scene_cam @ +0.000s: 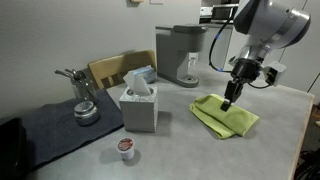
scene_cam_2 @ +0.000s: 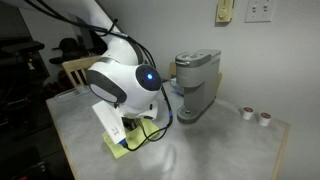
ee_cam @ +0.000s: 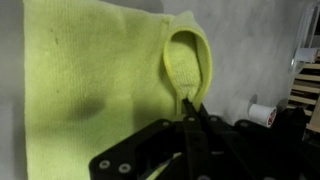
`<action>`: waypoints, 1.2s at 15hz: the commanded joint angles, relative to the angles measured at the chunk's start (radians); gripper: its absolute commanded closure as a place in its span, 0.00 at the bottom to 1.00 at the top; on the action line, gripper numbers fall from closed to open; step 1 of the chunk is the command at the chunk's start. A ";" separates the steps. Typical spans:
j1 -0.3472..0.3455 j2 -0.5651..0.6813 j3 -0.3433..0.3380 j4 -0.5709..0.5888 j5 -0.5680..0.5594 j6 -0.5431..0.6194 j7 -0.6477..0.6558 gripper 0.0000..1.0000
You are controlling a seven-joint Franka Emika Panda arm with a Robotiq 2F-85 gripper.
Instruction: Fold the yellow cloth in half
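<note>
The yellow cloth point(scene_cam: 227, 120) lies on the grey table right of the tissue box, partly doubled over. My gripper point(scene_cam: 229, 101) comes down onto its middle. In the wrist view the cloth point(ee_cam: 80, 90) fills the left half, and one edge is drawn up into a narrow loop. That loop runs into my gripper point(ee_cam: 190, 103), whose black fingers are shut on it. In an exterior view the arm hides most of the cloth point(scene_cam_2: 122, 148); only a yellow strip shows beneath it.
A tissue box point(scene_cam: 138, 106) stands left of the cloth, with a dark grey mat point(scene_cam: 55, 135) and a metal pot point(scene_cam: 85, 108) beyond it. A coffee machine point(scene_cam: 180, 55) stands at the back. A small pod cup point(scene_cam: 125, 149) sits near the front edge, and two more cups point(scene_cam_2: 256, 116) stand by the machine.
</note>
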 commanded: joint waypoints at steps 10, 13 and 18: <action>0.024 0.009 0.002 -0.010 -0.044 0.034 0.033 0.25; 0.046 -0.049 -0.008 -0.035 -0.132 0.079 0.102 0.03; 0.063 -0.167 -0.011 -0.066 -0.384 0.085 0.296 0.00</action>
